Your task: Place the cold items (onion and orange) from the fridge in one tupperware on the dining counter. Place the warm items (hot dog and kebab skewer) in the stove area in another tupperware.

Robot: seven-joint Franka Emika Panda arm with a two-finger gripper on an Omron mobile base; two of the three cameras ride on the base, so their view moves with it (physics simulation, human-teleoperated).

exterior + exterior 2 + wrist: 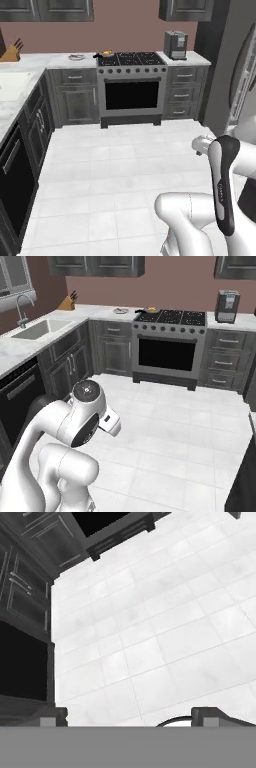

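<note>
White floor tiles (125,165) lie bare before the stove (131,87); end effector (130,718) spread wide, empty.

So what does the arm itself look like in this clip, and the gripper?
The arm is glossy white, built of rounded tubular links with dark grey joint caps; one link carries a long dark band with small lettering too small to read. No loose cables show. The gripper shows two small dark, blocky finger tips.

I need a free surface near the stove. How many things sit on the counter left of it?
2: a plate on the counter beside the stove, and a knife block further left by the wall. Others may be hidden.
</note>
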